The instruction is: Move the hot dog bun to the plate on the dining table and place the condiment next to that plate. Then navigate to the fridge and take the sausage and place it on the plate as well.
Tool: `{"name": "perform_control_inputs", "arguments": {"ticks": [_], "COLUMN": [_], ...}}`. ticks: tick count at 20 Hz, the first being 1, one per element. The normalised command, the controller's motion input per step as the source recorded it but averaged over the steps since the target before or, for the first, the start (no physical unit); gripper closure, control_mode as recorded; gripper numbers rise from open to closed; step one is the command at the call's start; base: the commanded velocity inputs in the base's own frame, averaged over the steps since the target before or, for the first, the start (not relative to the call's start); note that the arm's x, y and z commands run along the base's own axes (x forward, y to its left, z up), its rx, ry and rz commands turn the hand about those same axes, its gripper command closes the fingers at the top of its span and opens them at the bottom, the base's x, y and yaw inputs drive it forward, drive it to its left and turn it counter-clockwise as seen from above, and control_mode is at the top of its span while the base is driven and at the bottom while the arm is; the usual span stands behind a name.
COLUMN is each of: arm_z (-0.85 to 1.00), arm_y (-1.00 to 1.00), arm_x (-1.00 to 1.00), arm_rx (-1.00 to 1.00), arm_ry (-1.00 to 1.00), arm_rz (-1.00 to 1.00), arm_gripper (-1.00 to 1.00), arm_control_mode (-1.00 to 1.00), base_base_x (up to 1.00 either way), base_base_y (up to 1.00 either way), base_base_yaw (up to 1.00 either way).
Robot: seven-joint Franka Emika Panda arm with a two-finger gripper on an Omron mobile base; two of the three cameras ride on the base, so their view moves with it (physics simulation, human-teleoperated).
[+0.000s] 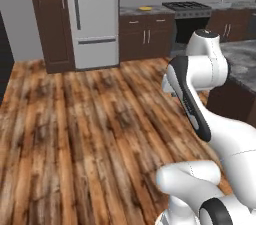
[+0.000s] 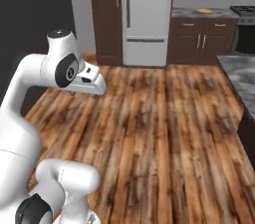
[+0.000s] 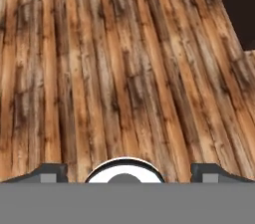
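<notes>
1. Standing spread wide with nothing between them, the fingers [image 3: 124, 173] point down at bare wooden floor [image 3: 99, 68].
2. A dark cabinet corner [image 3: 244, 9] juts in at the hand view's upper right.
3. Across the floor, the fridge [image 1: 92, 16] stands shut between dark cabinets [image 1: 50, 19].
4. Right of it, a counter [image 1: 135, 10] carries a small yellow thing [image 1: 145, 8], beside a stove [image 1: 186, 6].

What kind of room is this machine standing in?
A home kitchen, by the look of it. A tall fridge stands against the far wall, a stove sits beside dark wood cabinets, and a grey stone counter juts over the plank floor.
</notes>
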Motion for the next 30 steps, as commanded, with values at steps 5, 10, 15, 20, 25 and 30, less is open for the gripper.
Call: {"name": "perform_control_inputs", "arguments": {"ticks": [5, 10, 15, 20, 25, 30], "arm_z": [0.0, 0.0, 0.0, 0.0, 0.0, 0.0], "arm_y": [0.0, 0.0, 0.0, 0.0, 0.0, 0.0], "arm_x": [0.0, 0.0, 0.0, 0.0, 0.0, 0.0], "arm_rx": [0.0, 0.0, 0.0, 0.0, 0.0, 0.0], "arm_ry": [0.0, 0.0, 0.0, 0.0, 0.0, 0.0], "arm_rz": [0.0, 0.0, 0.0, 0.0, 0.0, 0.0], "arm_gripper": [-1.0, -1.0, -1.0, -1.0, -1.0, -1.0], "arm_control_mode": [1.0, 1.0, 1.0, 1.0, 1.0, 1.0], "base_base_x": [1.0, 1.0, 1.0, 1.0, 1.0, 1.0], "base_base_y": [1.0, 1.0, 0.99, 0.75, 0.51, 0.4], "base_base_yaw": [-0.15, -0.18, -0.18, -0.16, -0.13, -0.11]}}
